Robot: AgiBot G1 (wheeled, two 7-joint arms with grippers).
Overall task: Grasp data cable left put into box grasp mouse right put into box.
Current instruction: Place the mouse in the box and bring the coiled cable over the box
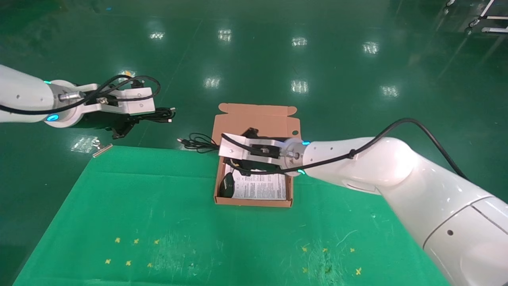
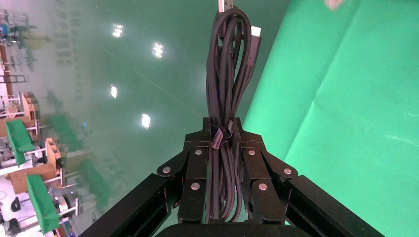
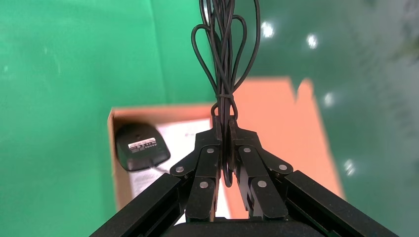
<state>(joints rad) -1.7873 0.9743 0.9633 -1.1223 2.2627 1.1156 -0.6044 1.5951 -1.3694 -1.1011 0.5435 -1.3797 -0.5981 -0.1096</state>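
Observation:
My left gripper (image 1: 138,118) hangs beyond the table's far left corner, over the floor. It is shut on the data cable (image 1: 159,114), a tied black bundle that sticks out past the fingertips in the left wrist view (image 2: 225,74). My right gripper (image 1: 222,150) is over the open salmon-orange box (image 1: 254,203) and is shut on the mouse's thin black cord (image 3: 223,74). The cord's loops trail past the box's left wall (image 1: 196,142). The black mouse (image 1: 227,186) lies in the box's near left corner, label side up (image 3: 141,148).
A printed leaflet (image 1: 260,186) lies on the box floor. The box's flap lid (image 1: 256,117) stands open on the far side. The green cloth table (image 1: 158,206) ends just behind the box, with a metal clip (image 1: 102,149) at its far left corner.

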